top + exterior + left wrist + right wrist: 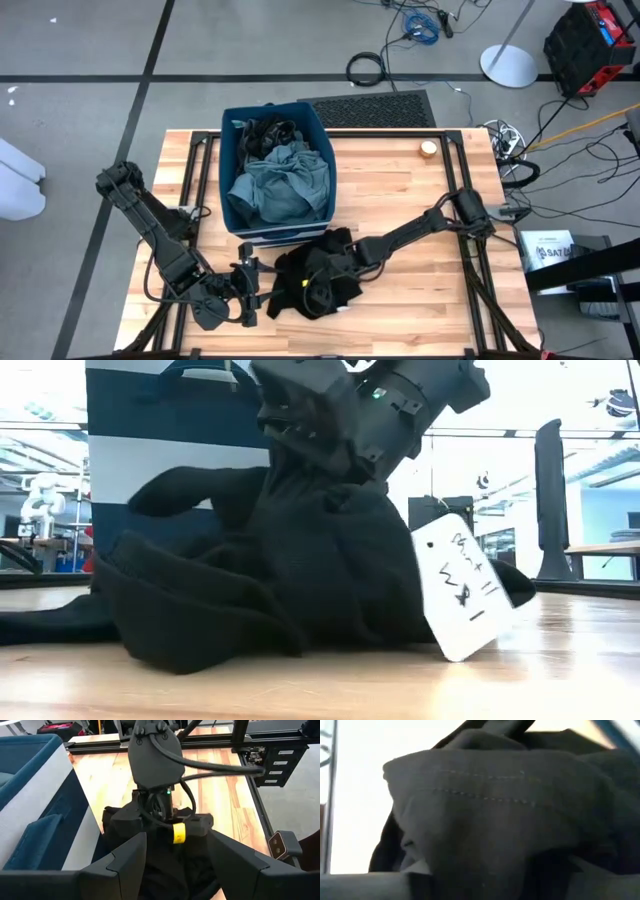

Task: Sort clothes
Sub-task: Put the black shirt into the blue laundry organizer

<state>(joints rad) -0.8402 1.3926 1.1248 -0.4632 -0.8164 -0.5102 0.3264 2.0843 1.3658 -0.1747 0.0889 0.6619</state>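
Note:
A black garment (315,282) lies bunched on the wooden table near its front edge, just in front of the navy bin (229,160). A white paper tag (465,595) hangs at its side, and a yellow band (179,833) shows on my right gripper's cable. My right gripper (338,258) comes from the table's right and slants down into the top of the heap (300,550); black cloth fills its wrist view (495,820). My left gripper (176,845) is open at the garment's left edge, also seen in the high view (250,290), with nothing between its fingers.
The bin holds a grey-green garment (285,185) and dark pieces (265,135) at its far end. A small round wooden piece (428,149) lies at the far right. Black frame rails (460,190) run along the table's sides. Bare wood (420,300) lies right of the garment.

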